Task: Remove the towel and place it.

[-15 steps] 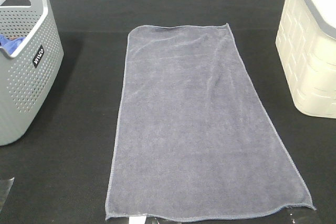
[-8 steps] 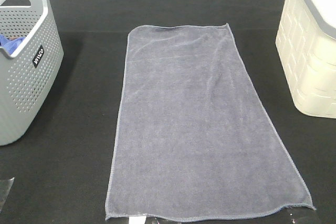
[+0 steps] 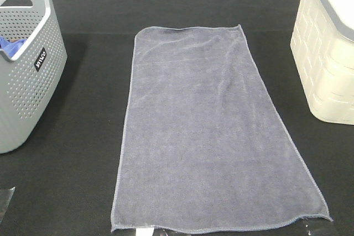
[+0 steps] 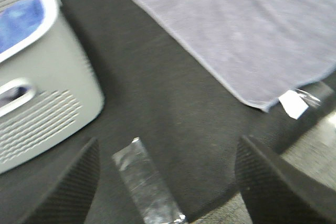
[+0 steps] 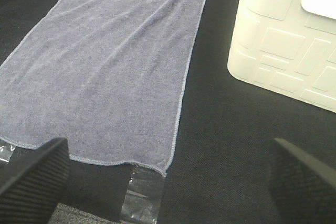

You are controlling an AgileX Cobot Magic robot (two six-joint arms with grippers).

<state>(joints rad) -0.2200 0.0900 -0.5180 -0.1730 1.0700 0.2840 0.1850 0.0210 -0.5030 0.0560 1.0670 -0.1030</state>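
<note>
The greyish-lavender towel (image 3: 210, 131) lies spread flat on the black table, its long side running from front to back. It also shows in the left wrist view (image 4: 236, 35) and in the right wrist view (image 5: 110, 61). Neither arm appears in the exterior high view. My left gripper (image 4: 168, 182) hangs open above the bare table near the towel's front left corner, holding nothing. Off the front right corner, my right gripper (image 5: 168, 177) is open and empty too. Both stand clear of the cloth.
A grey perforated basket (image 3: 27, 81) with a bright blue cloth (image 3: 6, 45) inside stands at the left. A cream bin (image 3: 329, 53) stands at the right. Clear tape strips (image 4: 144, 187) (image 5: 142, 192) mark the table's front edge.
</note>
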